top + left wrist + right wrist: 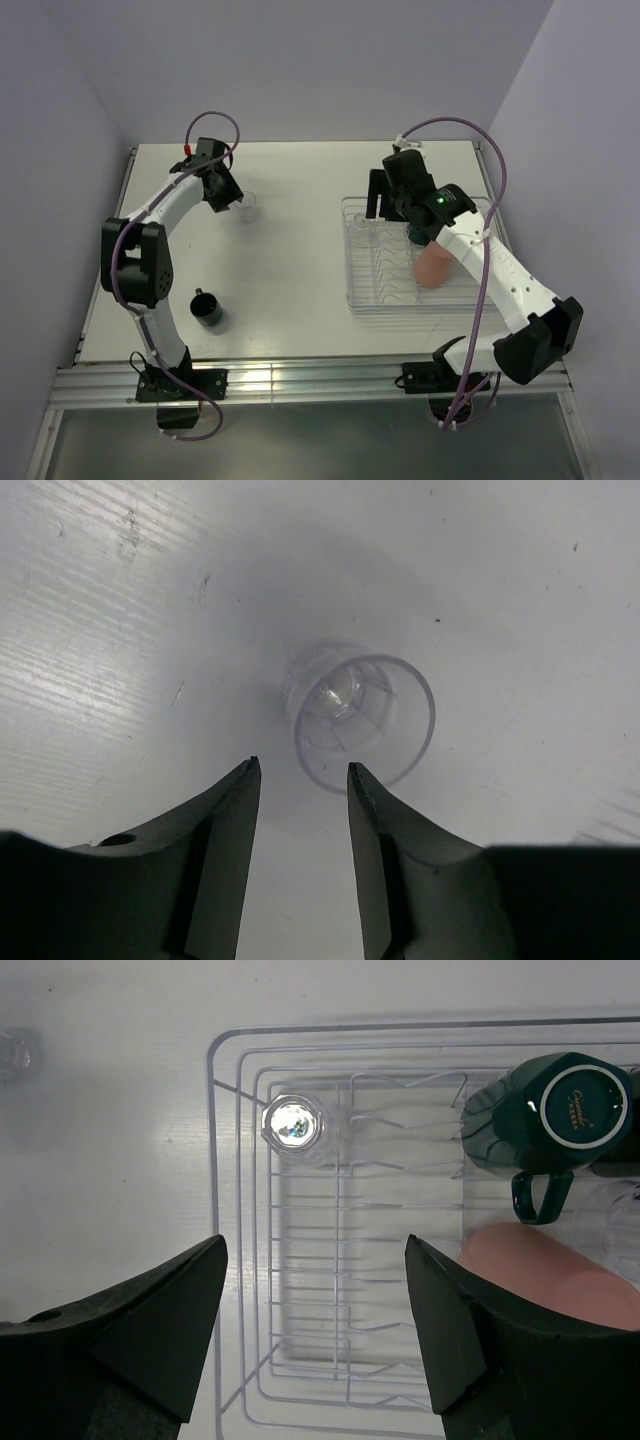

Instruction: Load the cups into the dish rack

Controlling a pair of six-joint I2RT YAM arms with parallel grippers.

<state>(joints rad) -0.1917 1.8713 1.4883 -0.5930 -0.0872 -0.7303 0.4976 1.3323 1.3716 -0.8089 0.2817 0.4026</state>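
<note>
A clear glass cup [358, 715] stands upright on the white table, just beyond my left gripper's [302, 768] fingertips. The jaws are open with only bare table between them. The top view shows the same cup [250, 208] next to the left gripper [233, 200]. A black mug [208, 308] sits near the left arm's base. My right gripper [315, 1245] hangs open and empty over the dish rack [213, 1110]. In the rack are a clear cup [292, 1125] upside down, a dark green mug [555, 1110] upside down, and a salmon cup [560, 1275].
The dish rack [400, 305] fills the right half of the table, close to the right wall. The right arm [500, 270] crosses above its near right corner. Walls close in the far and left sides.
</note>
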